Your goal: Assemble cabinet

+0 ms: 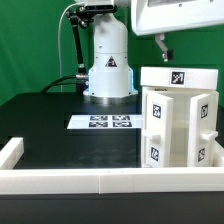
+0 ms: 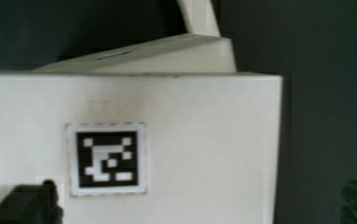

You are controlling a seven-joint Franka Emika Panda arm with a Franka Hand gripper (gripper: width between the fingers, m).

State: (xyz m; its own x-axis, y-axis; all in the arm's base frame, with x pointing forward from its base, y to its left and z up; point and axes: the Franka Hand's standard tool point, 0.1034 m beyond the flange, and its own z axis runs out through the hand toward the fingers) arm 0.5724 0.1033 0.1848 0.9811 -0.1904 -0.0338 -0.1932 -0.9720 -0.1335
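Exterior view: my gripper (image 1: 164, 50) hangs with fingers spread wide, holding nothing, at twelve o'clock above the matte white tagged plastic cabinet (image 1: 178, 120) standing on the black table (image 1: 50, 120).

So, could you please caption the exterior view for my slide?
Open gripper poised above the white cabinet, marker board beside it.

Black table (image 1: 40, 125), bearing the marker board (image 1: 102, 122) (flat, several tags) mid-surface, with low white border wall (image 1: 70, 181) along near edge.
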